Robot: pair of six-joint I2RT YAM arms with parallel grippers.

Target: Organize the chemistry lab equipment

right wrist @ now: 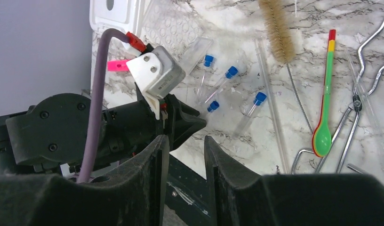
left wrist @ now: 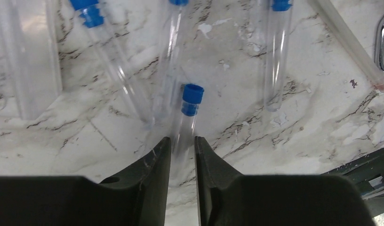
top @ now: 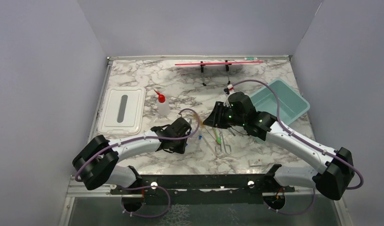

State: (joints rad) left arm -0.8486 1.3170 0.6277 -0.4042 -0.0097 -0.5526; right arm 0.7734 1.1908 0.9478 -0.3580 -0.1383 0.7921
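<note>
The left gripper (left wrist: 181, 143) has its fingers drawn close on either side of a blue-capped tube (left wrist: 192, 100) lying on the marble table (left wrist: 312, 122). From this angle I cannot tell whether they actually press its clear wall. The tube's long axis runs straight out from between the jaws, its blue cap pointing away from the gripper, roughly in line with three other tubes (left wrist: 274, 56) just beyond. The right gripper (right wrist: 186, 141) hangs above the left one, jaws partly spread, nothing between them.

White lid (top: 112, 113), teal bin (top: 293, 100), red rod (top: 213, 62)
</note>
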